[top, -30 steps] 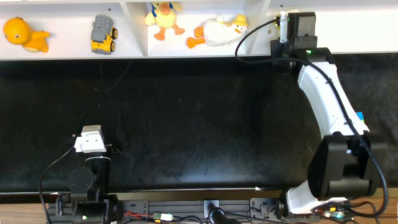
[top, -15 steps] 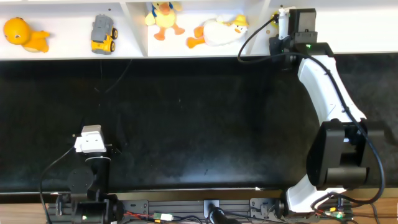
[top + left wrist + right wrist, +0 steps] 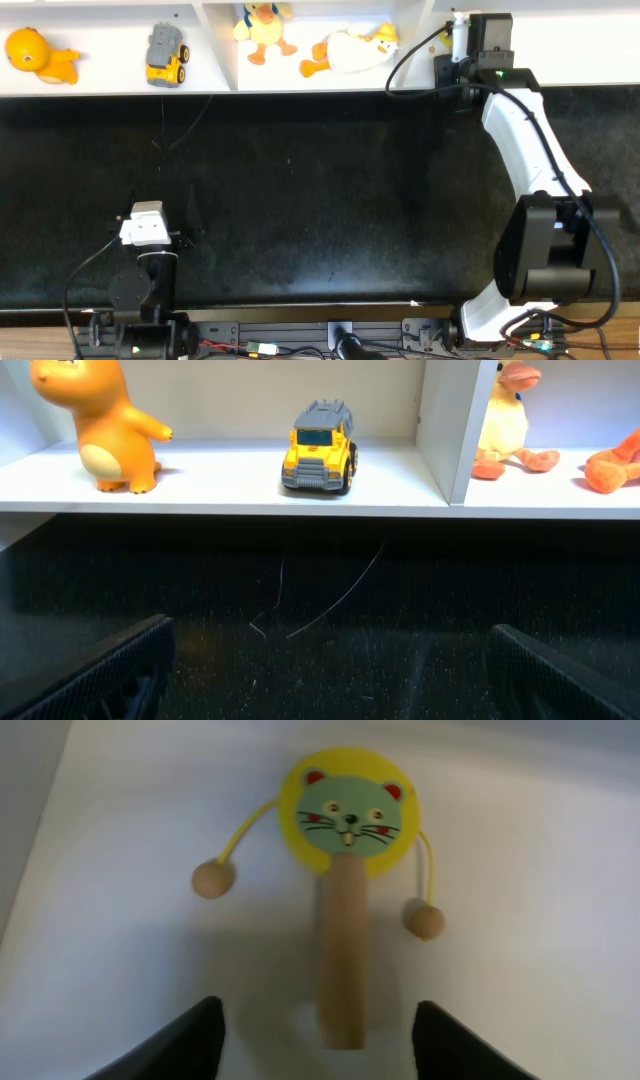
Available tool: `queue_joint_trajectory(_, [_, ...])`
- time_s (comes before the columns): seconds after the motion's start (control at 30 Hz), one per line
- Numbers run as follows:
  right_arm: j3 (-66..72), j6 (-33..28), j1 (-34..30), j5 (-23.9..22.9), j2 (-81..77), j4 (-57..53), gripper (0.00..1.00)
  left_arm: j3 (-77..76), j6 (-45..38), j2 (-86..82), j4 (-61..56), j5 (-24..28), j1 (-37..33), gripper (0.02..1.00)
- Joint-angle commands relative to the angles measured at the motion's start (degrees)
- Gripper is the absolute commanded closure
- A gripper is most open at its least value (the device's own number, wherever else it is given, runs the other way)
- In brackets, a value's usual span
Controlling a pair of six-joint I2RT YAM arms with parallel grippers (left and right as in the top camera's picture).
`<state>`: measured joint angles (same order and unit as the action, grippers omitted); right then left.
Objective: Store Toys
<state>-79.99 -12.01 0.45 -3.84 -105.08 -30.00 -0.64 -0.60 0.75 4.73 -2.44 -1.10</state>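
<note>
On the shelf [image 3: 540,920], the rattle drum [image 3: 345,870] lies flat, handle end between the right end effector's [image 3: 318,1012] spread fingers, untouched.

A yellow-rimmed rattle drum [image 3: 343,870] is showing a green cat face with red ears; the truck [image 3: 320,447] is gleaming yellow and grey.

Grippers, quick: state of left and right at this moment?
Left gripper: open, empty.
Right gripper: open, holding nothing; the wooden-handled yellow cat-face rattle drum lies free on the white shelf.
</note>
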Motion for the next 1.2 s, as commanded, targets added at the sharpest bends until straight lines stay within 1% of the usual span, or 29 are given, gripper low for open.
queue_joint_trajectory(0.03, [-2.14,0.22,-0.15,0.44,2.12,-1.73,0.325,0.17,-1.09,-0.63,-0.09,-0.68,0.22,0.02])
queue_joint_trajectory(0.2, [-0.96,0.2,-0.15,0.11,5.64,-7.41,0.259,0.17,-1.09,-0.63,-0.09,-0.68,0.22,0.02])
queue_joint_trajectory(0.23, [0.13,0.2,-0.15,-0.55,6.95,-8.04,0.233,0.17,-1.09,-0.63,-0.09,-0.68,0.22,0.02])
queue_joint_trajectory(0.3, [2.67,0.02,-0.09,-0.7,9.38,-8.09,0.222,0.17,-1.09,-0.63,-0.09,-0.68,0.22,0.023])
queue_joint_trajectory(0.4, [9.09,0.02,-0.09,-0.7,15.63,-7.54,0.202,0.17,-1.09,-0.63,-0.09,-0.68,0.22,0.02])
queue_joint_trajectory(0.47, [15.69,0.02,-0.11,-0.79,22.53,-7.3,0.191,0.17,-1.09,-0.63,-0.09,-0.68,0.22,0.02])
queue_joint_trajectory(0.57, [22.47,0.81,-0.11,-2.08,29.79,-7.63,0.187,0.15,-1.09,-0.63,-0.09,-0.68,0.22,0.02])
queue_joint_trajectory(0.63, [27.17,0.92,-0.11,-2.38,34.86,-9.03,0.163,0.17,-1.09,-0.63,-0.09,-0.68,0.22,0.02])
queue_joint_trajectory(0.67, [28.72,0.9,-0.11,-2.4,36.52,-9.64,0.137,0.17,-1.09,-0.63,-0.09,-0.68,0.22,0.02])
queue_joint_trajectory(0.7, [30.18,0.87,-0.11,-2.43,38.1,-10.27,0.082,0.17,-1.09,-0.63,-0.09,-0.68,0.22,0.02])
queue_joint_trajectory(0.73, [32.06,0.87,-0.11,-2.38,40.04,-11.04,0.005,0.17,-1.09,-0.63,-0.09,-0.68,0.22,0.02])
queue_joint_trajectory(0.93, [37.42,0.87,-0.11,-2.14,46.8,-13.97,0.003,0.17,-1.09,-0.63,-0.09,-0.68,0.22,0.02])
queue_joint_trajectory(1.2, [37.46,0.87,-0.11,-2.12,46.64,-13.94,0.005,0.17,-1.09,-0.63,-0.09,-0.68,0.22,0.02])
